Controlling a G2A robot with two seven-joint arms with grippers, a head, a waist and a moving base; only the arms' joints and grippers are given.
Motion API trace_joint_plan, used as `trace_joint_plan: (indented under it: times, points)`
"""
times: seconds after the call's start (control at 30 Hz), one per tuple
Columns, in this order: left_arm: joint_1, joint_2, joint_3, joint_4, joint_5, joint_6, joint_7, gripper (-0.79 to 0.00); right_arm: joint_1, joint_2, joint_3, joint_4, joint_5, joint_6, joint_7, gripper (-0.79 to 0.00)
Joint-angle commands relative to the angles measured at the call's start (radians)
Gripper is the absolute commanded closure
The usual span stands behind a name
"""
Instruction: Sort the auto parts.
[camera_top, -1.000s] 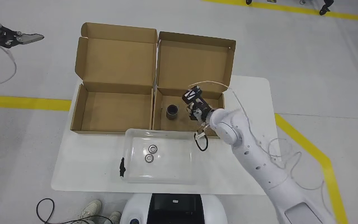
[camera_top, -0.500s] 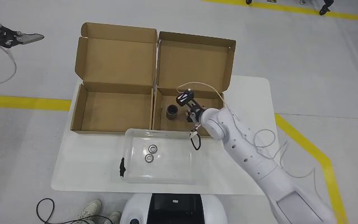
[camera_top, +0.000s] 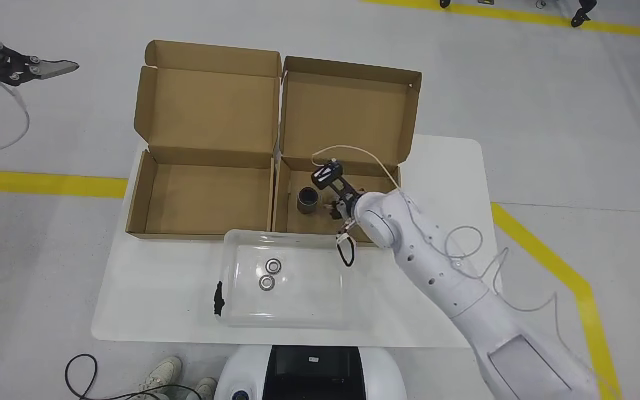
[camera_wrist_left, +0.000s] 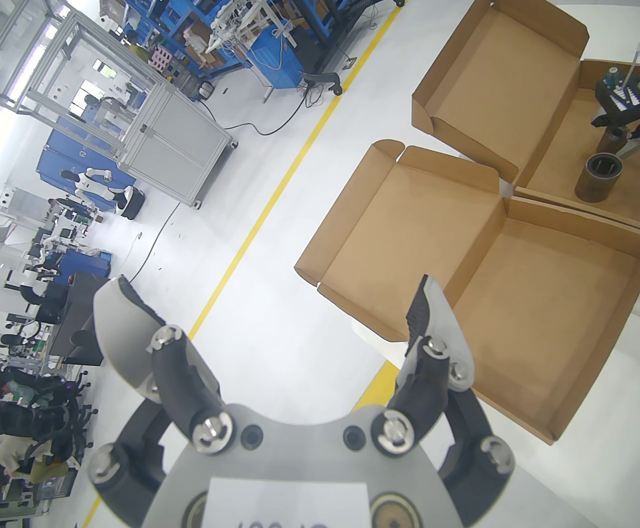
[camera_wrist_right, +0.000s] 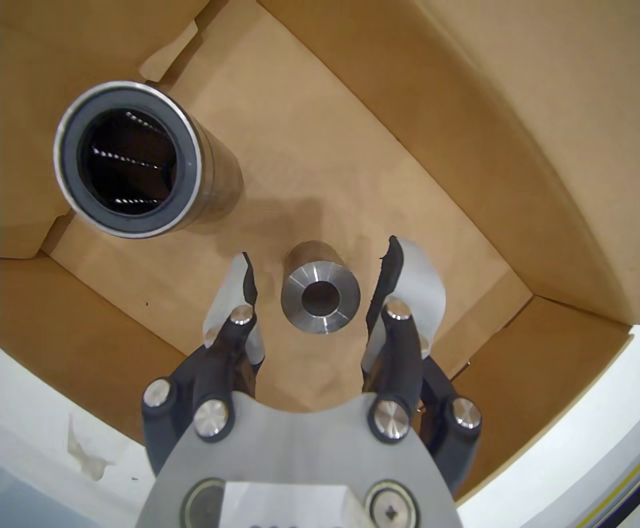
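In the right cardboard box my right gripper is open, pointing down. A small steel sleeve stands upright on the box floor between its fingers, with a gap on each side. A larger dark cylindrical bearing stands upright beside it in the box corner. The right gripper is over that box in the top view. Two ring bearings lie in the clear tray. My left gripper is open with nothing in it, far left over the floor.
The left cardboard box is open with nothing in it, its lid flap up at the back. A small black part sits at the tray's left wall. A loose cable hangs from the right arm over the tray's corner.
My right gripper has moved down inside the right box, closer to the box floor. The left gripper has not moved.
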Motion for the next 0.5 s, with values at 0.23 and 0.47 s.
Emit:
trace_joint_plan:
  times: [0.23, 0.47]
  points:
    - [0.0, 0.0, 0.0, 0.0, 0.0, 0.0, 0.0, -0.785, -0.09, 0.039, 0.112, -0.2, -0.01, -0.081, -0.018, -0.613]
    - [0.0, 0.0, 0.0, 0.0, 0.0, 0.0, 0.0, -0.785, -0.23, 0.083, 0.241, -0.428, 0.035, -0.242, -0.084, -0.622]
